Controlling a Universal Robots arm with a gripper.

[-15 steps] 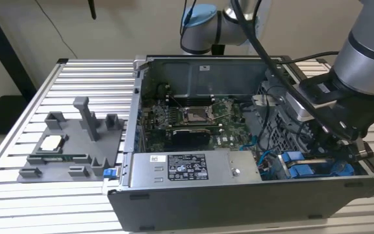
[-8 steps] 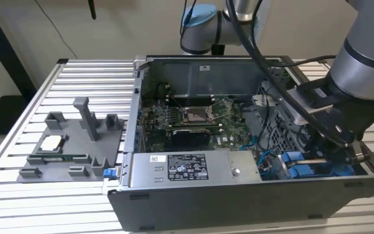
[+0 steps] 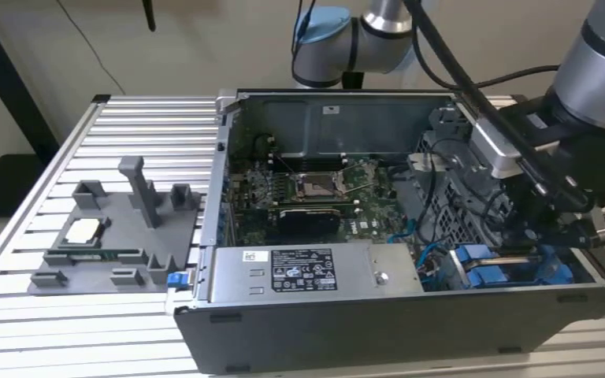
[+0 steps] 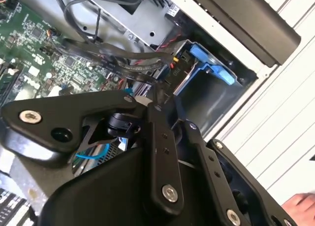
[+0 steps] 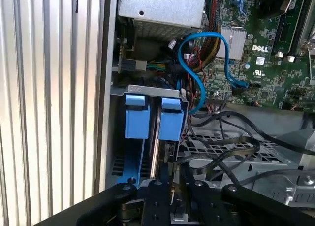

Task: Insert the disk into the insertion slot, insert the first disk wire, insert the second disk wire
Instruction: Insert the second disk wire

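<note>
The pincer (image 5: pixel 170 196) hangs low inside the open computer case (image 3: pixel 387 331), its black fingers (image 5: pixel 156 206) drawn narrow on the edge of the disk (image 5: pixel 170 122), which stands upright in the insertion slot (image 5: pixel 150 95) directly below it, beside a looping blue cable (image 5: pixel 204 39).

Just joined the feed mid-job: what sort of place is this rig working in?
Likely a robotics lab or test bench for computer assembly: an open computer case lies on a slatted aluminium table, beside a grey fixture tray holding parts, with the arm's pincer at the blue drive carriers.
</note>
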